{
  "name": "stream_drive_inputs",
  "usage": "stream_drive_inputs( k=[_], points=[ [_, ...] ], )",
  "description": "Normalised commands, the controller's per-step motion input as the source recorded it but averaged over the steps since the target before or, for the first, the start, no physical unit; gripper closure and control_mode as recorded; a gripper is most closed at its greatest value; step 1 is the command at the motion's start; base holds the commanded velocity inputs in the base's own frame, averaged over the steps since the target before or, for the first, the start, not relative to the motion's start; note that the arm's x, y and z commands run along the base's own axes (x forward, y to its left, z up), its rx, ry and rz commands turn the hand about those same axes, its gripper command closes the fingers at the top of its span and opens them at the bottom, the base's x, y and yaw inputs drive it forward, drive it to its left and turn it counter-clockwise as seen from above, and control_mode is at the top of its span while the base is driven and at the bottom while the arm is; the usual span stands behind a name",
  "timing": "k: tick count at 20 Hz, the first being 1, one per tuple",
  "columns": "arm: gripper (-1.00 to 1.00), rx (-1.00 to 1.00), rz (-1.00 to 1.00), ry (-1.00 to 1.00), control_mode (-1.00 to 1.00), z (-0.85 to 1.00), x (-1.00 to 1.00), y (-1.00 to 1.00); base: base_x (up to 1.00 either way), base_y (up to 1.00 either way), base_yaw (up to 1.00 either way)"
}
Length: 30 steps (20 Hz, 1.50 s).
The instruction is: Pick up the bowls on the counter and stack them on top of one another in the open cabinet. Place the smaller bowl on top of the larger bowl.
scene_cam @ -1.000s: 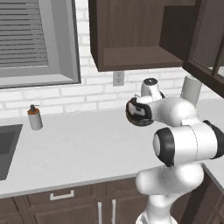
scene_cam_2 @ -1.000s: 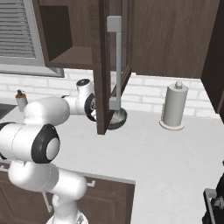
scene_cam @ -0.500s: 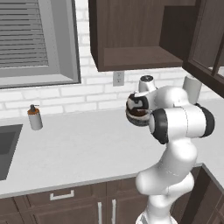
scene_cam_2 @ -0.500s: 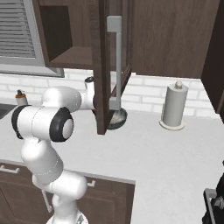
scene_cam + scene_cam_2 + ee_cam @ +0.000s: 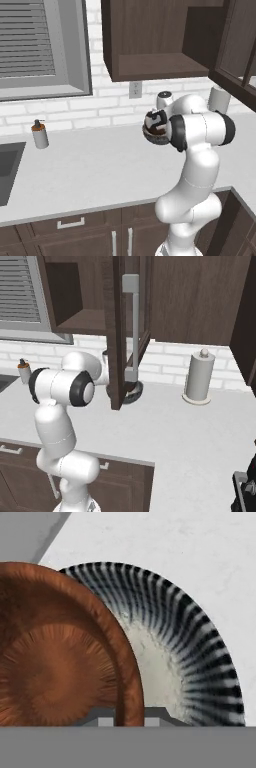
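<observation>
In the hand view the glossy reddish-brown smaller bowl (image 5: pixel 55 662) stands close at the left, its rim caught between my fingertips; my gripper (image 5: pixel 125 718) is shut on it. Behind it, partly covered, the larger dark grey bowl (image 5: pixel 200 657) with its pale speckled inside rests on the pale counter (image 5: pixel 200 552). From the left base view the gripper (image 5: pixel 152 124) holds the brown bowl (image 5: pixel 158 132) just above the counter (image 5: pixel 90 170), below the open cabinet (image 5: pixel 155 65). In the right base view the cabinet's door (image 5: pixel 117 331) hides part of the grey bowl (image 5: pixel 134 394).
A paper towel roll (image 5: pixel 198 378) stands on the counter to the right. A soap bottle (image 5: pixel 39 135) and a sink (image 5: pixel 7 170) lie far to the left. The open door hangs out over the counter near my hand. Drawers (image 5: pixel 70 225) run below.
My arm's elbow has swung up and stands more upright. The hand with the brown bowl has stayed nearly in place above the grey bowl.
</observation>
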Motion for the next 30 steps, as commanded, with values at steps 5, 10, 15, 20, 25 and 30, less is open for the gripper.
stream_drive_inputs(
  k=[5,10,15,20,25,30],
  points=[
    [1.00,0.00,-0.03,0.00,-1.00,-0.09,0.23,-0.18,0.00,0.00,0.00],
    [1.00,0.00,0.00,0.00,-1.00,-0.01,0.00,-0.05,0.00,0.00,0.00],
    [-1.00,0.00,0.00,0.00,-1.00,0.00,-0.01,0.00,0.00,0.00,0.00],
    [-1.00,0.00,0.00,0.00,-1.00,0.00,0.00,0.00,0.00,0.00,0.00],
    [-1.00,0.00,0.00,0.00,-1.00,0.02,0.00,0.00,0.00,0.00,0.00],
    [-1.00,0.00,0.00,-0.01,-1.00,0.28,0.00,0.00,0.00,0.00,0.00]
  ],
)
